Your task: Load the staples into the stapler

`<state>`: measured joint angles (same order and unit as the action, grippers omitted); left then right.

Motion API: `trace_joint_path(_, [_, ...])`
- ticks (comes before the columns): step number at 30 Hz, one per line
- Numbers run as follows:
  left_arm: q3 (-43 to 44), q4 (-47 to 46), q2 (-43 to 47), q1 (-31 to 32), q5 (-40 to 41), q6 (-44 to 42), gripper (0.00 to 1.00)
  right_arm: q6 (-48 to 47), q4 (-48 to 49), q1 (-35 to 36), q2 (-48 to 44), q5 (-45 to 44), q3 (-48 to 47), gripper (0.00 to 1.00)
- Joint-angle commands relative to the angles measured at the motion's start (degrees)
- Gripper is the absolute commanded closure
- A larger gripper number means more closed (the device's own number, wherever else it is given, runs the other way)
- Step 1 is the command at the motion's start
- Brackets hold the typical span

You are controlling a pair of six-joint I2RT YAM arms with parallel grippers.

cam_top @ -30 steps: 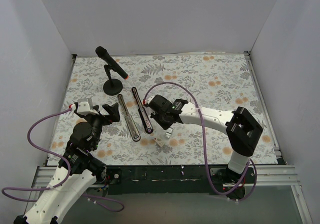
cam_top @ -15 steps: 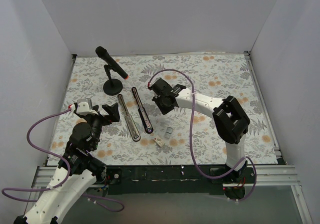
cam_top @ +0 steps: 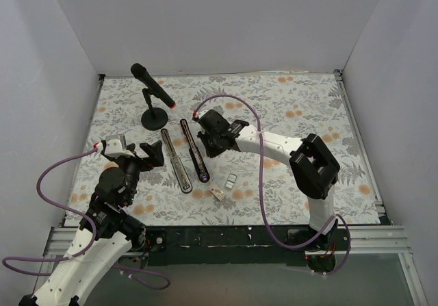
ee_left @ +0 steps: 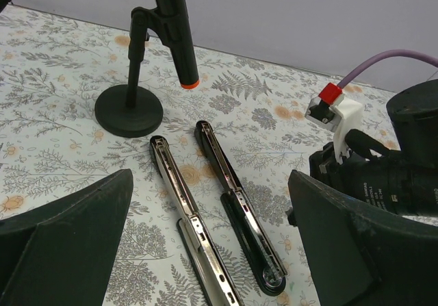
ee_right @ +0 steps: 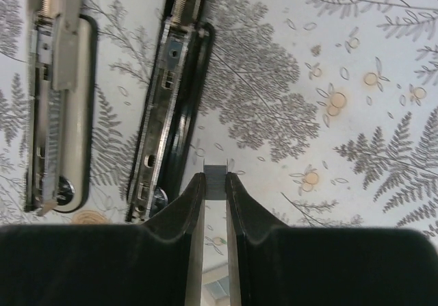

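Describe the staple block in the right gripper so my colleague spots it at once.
Start at the black stapler, lying opened; the right gripper hangs beside it. Pinched between its fingertips is the staple block: a tiny grey rectangle, far smaller than the stapler.

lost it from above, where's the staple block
Right wrist view: the staple block is pinched in the right gripper jaws, close beside the black stapler.

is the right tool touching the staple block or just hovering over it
Touching. The right wrist view shows the staple block pinched in the right tool, with both fingers pressed against its sides and no gap.
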<state>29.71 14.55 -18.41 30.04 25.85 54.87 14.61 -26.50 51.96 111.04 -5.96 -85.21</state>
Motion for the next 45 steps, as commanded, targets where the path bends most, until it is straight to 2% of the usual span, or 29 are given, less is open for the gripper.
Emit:
trace_joint_path(1, [-0.27, -0.48, 0.57, -0.42, -0.62, -0.2, 0.02, 3.84, 6.72, 3.05, -2.68, -2.48, -0.31, 0.81])
trace_joint_path(7, [-0.36, -0.66, 0.75, -0.6, -0.8, -0.2, 0.02, 7.18, 12.17, 5.25, -2.76, -6.0, 1.89, 0.81])
trace_joint_path(26, [-0.45, -0.83, 0.4, -0.69, -1.15, -0.29, 0.02, 8.85, 12.0, 7.01, 1.19, -7.49, 1.01, 0.81])
trace_joint_path(36, [-0.36, -0.75, 0.31, -0.77, -1.15, -0.2, 0.02, 9.21, 12.17, 8.15, 2.69, -13.02, 1.27, 0.81])
trace_joint_path(45, [-0.53, -0.75, 0.84, -0.77, -1.06, -0.38, 0.02, 9.21, 12.09, 8.85, 4.0, -14.6, 0.48, 0.81])
